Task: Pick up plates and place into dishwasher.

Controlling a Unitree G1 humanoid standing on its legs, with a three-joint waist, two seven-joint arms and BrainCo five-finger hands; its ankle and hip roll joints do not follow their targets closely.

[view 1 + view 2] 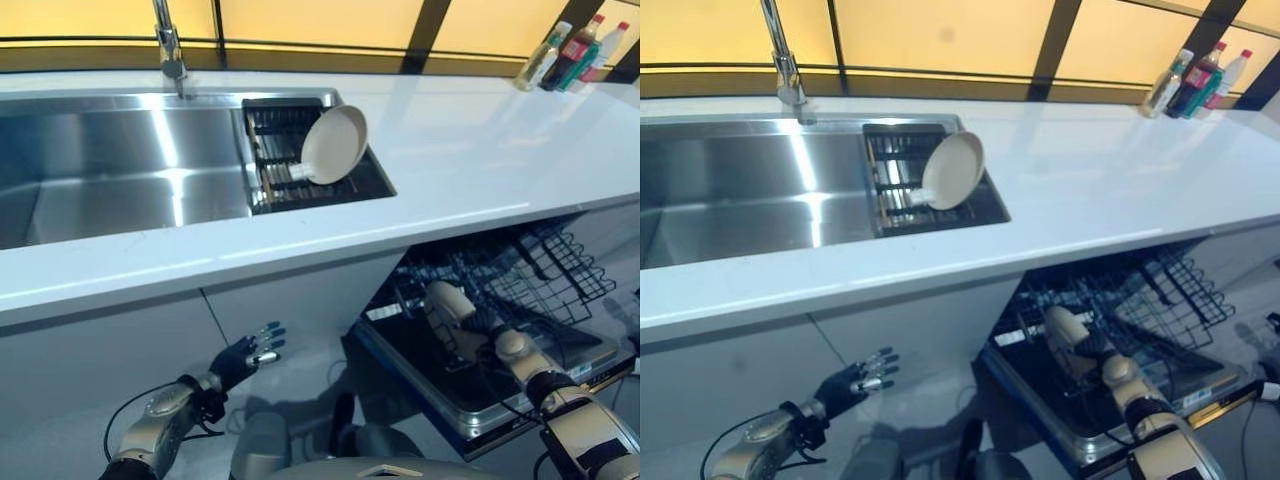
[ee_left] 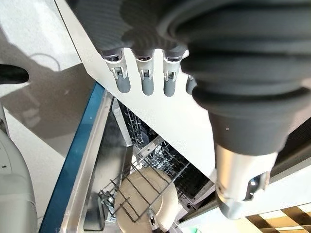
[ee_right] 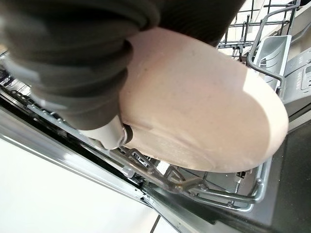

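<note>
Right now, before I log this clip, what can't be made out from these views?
- Right robot hand: its fingers are hidden behind the beige plate in the right wrist view, so the grip is unclear.
- Whether that plate is seated in the dishwasher rack: the plate covers the contact.
- Second plate in the sink drainer: its lower edge is too small to see what props it.
- Bottles on the counter: too small to identify.

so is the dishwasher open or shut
Open: the dishwasher door is folded down and the wire rack is pulled out, with a beige plate in it.

Right hand fingers behind plate
</note>
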